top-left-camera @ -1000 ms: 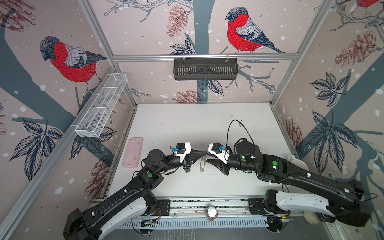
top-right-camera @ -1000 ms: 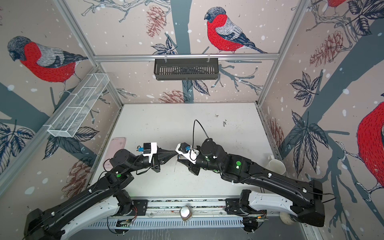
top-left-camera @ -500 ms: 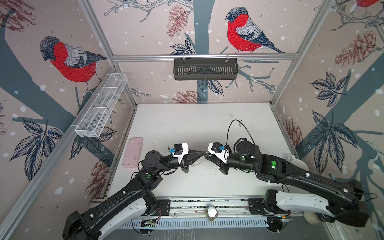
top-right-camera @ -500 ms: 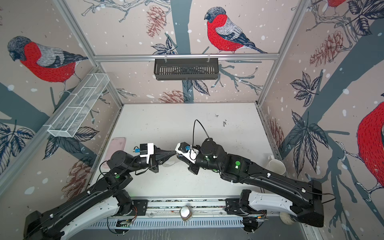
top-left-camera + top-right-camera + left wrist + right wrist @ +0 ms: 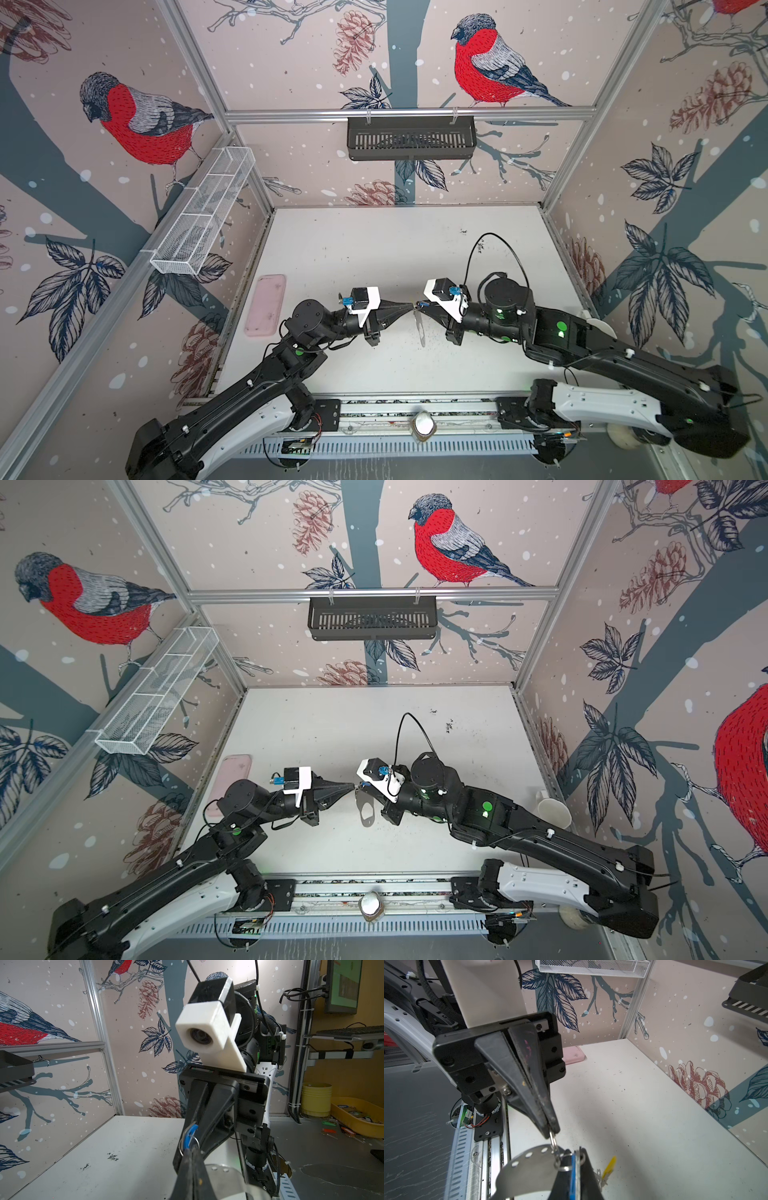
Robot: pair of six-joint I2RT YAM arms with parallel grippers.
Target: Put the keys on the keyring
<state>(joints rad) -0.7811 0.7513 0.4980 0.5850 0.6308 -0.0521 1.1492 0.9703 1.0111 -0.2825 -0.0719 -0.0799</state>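
The keyring (image 5: pixel 527 1169), a grey plate with small holes, hangs in mid-air between both arms and shows nearly edge-on in the top left view. My left gripper (image 5: pixel 551 1129) (image 5: pixel 192 1149) (image 5: pixel 409 308) is shut on a little metal ring (image 5: pixel 553 1142) at the plate's edge. Tip to tip with it, my right gripper (image 5: pixel 576 1158) (image 5: pixel 417 306) (image 5: pixel 360 786) is shut on the key with the blue tag (image 5: pixel 573 1176) (image 5: pixel 190 1132). That key's ring touches the plate's ring. The yellow-tagged key (image 5: pixel 609 1164) shows just behind the right finger; hanging or lying, I cannot tell.
A pink tray (image 5: pixel 266 305) lies at the table's left edge. A white cup (image 5: pixel 552 808) stands by the right wall. On the back wall hangs a black basket (image 5: pixel 411 137), on the left wall a white mesh one (image 5: pixel 203 216).
My right gripper's jaws have closed on the blue-tagged key. The left gripper has shifted a little with the keyring, and the two tips now meet.
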